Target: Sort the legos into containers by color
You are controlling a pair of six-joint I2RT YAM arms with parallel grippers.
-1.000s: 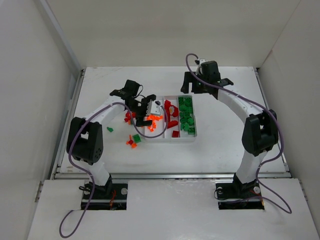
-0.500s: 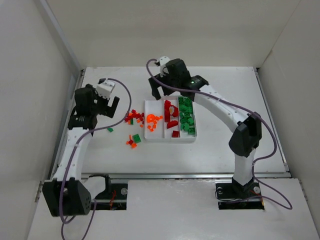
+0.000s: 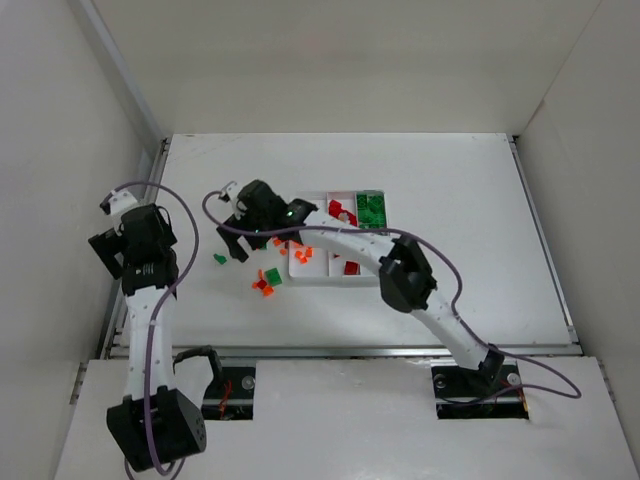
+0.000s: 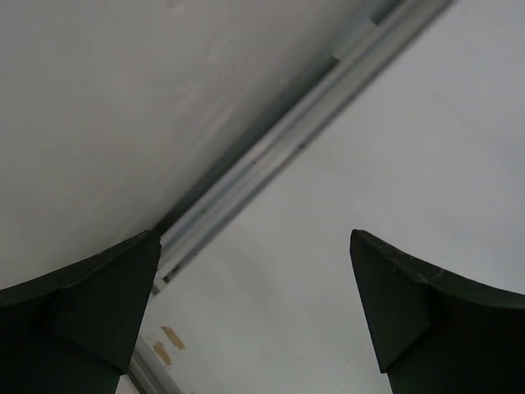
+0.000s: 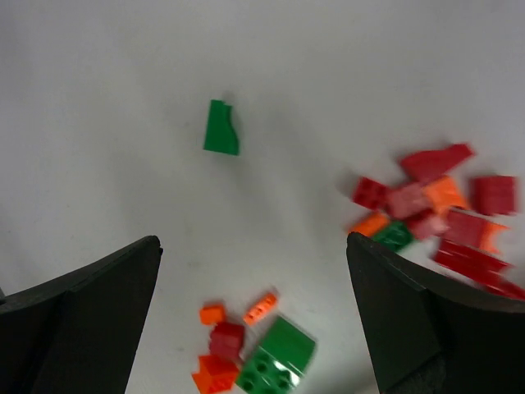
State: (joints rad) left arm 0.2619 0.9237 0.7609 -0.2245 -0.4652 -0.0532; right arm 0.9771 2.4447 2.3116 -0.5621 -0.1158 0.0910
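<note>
Right fingers wide above loose legos on tabletop, left fingers wide facing edge rail; tray only overhead

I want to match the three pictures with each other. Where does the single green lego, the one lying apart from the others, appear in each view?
Top external: the lone green lego lies on the table, left of centre.
Left wrist: not in it.
Right wrist: upper left of centre.
Shared landmark: the flat green plate, below and right of it in both.
</note>
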